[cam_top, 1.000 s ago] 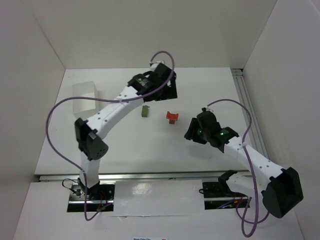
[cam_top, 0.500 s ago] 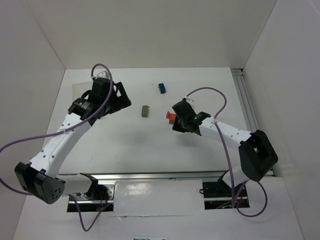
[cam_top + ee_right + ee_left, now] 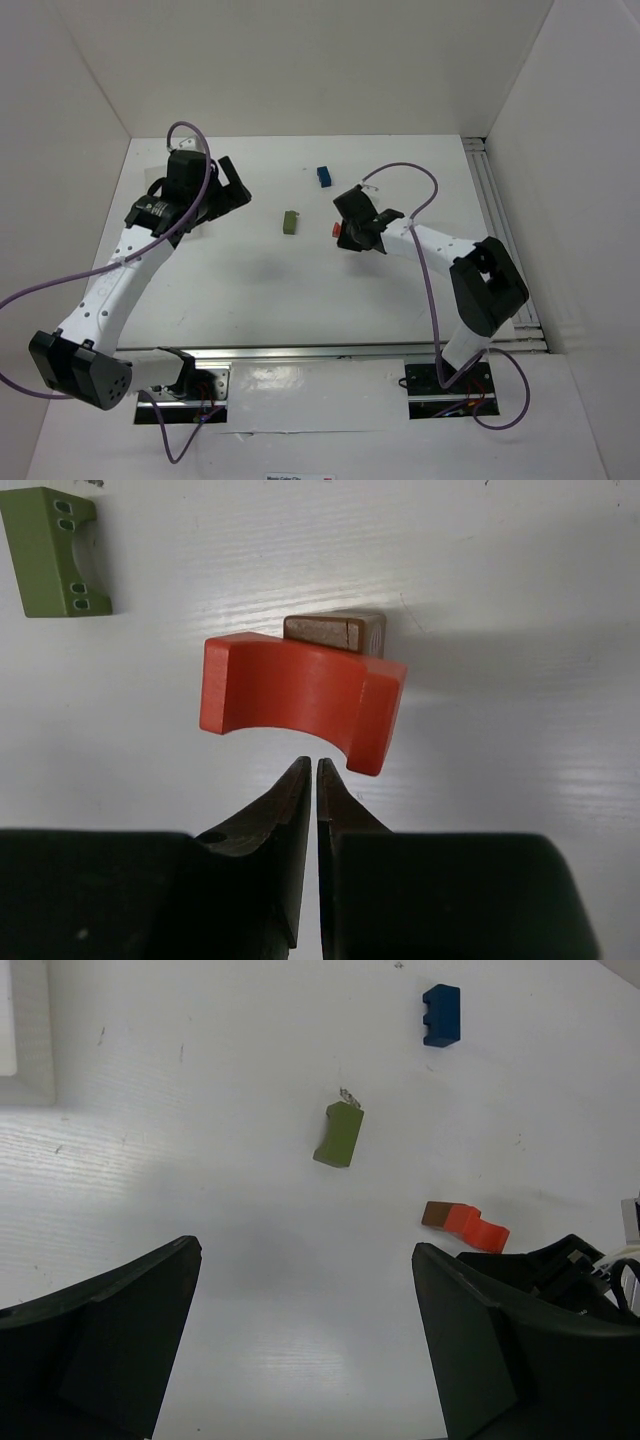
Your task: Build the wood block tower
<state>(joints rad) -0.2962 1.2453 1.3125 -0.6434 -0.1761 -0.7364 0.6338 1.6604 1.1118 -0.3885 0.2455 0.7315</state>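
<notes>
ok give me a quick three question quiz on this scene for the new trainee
1. True or false: the right end effector is shut on the red block.
2. The block highest up in the top view's picture is: A blue, B olive green, C red.
3. What colour is the block sitting against the red one?
Key: 1 false, its fingers are shut on nothing, just short of the block. 2 A, the blue block. 3 the brown block.
</notes>
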